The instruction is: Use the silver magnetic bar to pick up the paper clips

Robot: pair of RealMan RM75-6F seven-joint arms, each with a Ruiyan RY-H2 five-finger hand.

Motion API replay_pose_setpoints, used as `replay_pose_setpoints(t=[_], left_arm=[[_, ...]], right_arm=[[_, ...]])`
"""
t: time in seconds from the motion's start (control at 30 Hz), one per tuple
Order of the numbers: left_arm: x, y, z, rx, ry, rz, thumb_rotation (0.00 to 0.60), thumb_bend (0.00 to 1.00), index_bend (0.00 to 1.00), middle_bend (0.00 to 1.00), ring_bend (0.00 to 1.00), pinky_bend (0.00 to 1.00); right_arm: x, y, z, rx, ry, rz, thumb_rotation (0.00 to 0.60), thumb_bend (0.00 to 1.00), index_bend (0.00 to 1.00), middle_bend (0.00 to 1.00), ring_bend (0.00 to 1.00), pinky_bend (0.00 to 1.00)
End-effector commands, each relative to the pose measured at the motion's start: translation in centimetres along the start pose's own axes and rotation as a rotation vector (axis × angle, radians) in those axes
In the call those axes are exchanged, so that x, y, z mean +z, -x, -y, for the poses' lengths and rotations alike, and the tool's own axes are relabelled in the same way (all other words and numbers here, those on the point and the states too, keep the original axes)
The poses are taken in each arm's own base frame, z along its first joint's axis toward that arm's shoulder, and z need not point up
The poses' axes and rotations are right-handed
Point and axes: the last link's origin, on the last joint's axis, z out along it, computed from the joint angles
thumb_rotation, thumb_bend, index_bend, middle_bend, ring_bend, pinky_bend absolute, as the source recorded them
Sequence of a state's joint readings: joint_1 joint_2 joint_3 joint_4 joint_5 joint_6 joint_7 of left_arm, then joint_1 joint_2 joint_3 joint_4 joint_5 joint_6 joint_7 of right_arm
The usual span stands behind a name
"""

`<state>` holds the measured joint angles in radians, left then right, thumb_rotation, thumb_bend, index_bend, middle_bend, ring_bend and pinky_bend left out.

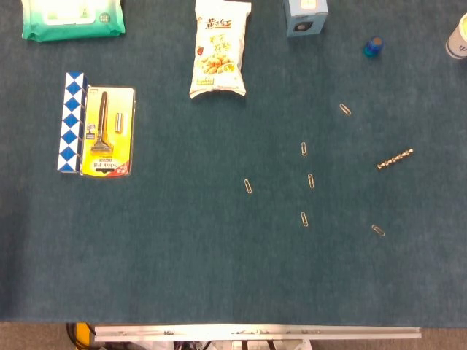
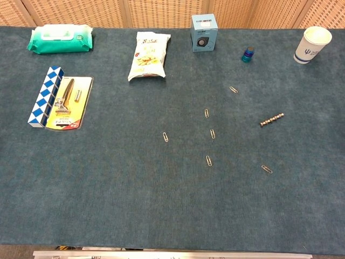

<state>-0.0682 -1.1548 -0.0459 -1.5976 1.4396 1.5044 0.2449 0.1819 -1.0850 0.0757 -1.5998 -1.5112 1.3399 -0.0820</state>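
Observation:
The silver magnetic bar [image 1: 395, 159] [image 2: 271, 120], a short beaded rod, lies slanted on the blue-green cloth at the right. Several paper clips are scattered left of and around it: one far back [image 1: 345, 109] [image 2: 233, 89], one in the middle [image 1: 304, 149] [image 2: 206, 113], one just below that [image 1: 311, 181] [image 2: 212, 134], one lower still [image 1: 304, 219] [image 2: 208, 161], one furthest left [image 1: 249, 186] [image 2: 165, 137], and one near the front right [image 1: 378, 230] [image 2: 267, 169]. Neither hand shows in either view.
At the back stand a green wipes pack [image 2: 60, 39], a snack bag [image 2: 148, 56], a small blue box [image 2: 204, 32], a blue bottle cap [image 2: 248, 54] and a paper cup [image 2: 311, 44]. A razor pack [image 2: 67, 102] and a blue-white snake puzzle [image 2: 44, 96] lie at the left.

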Motion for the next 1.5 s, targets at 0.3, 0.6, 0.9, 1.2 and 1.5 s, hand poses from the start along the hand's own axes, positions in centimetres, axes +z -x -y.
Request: replay_pose_setpoints(t=[0.3,0.6,0.9,1.2,1.5], left_arm=[[-0.1,0.0,-0.1,0.003,-0.004,-0.001,0.6,0.18,0.5,0.52,0.57,0.73],[-0.1,-0.1,0.0,-0.001,-0.007,-0.002,0.6,0.18,0.5,0.52,0.57,0.73],[-0.1,-0.2,0.1,-0.004,-0.009,-0.001,0.6,0.18,0.5,0.52,0.57,0.73],[0.0,-0.2,0.3,-0.007,-0.015,0.003,0.6,0.18,0.5,0.52,0.57,0.73],[0.1,-0.2,0.4,-0.011,-0.019,0.007,0.6,0.18,0.5,0.52,0.57,0.73]], right_arm=[[3.9,0.4,0.6,-0.117,-0.026,0.054,0.6,0.19,0.61,0.34,0.26,0.42],[6.2,1.8,1.8,-0.194,-0.052,0.137,0.6,0.29,0.54,0.26,0.18,0.32],[7.3,3.7,3.0,-0.23,-0.063,0.221,0.6,0.29,0.36,0.19,0.11,0.27],[8.2,5.7,4.2,-0.249,-0.095,0.269,0.6,0.29,0.36,0.19,0.11,0.27],[8.6,7.6,5.2,-0.262,-0.135,0.289,0.6,0.29,0.36,0.19,0.11,0.27]])
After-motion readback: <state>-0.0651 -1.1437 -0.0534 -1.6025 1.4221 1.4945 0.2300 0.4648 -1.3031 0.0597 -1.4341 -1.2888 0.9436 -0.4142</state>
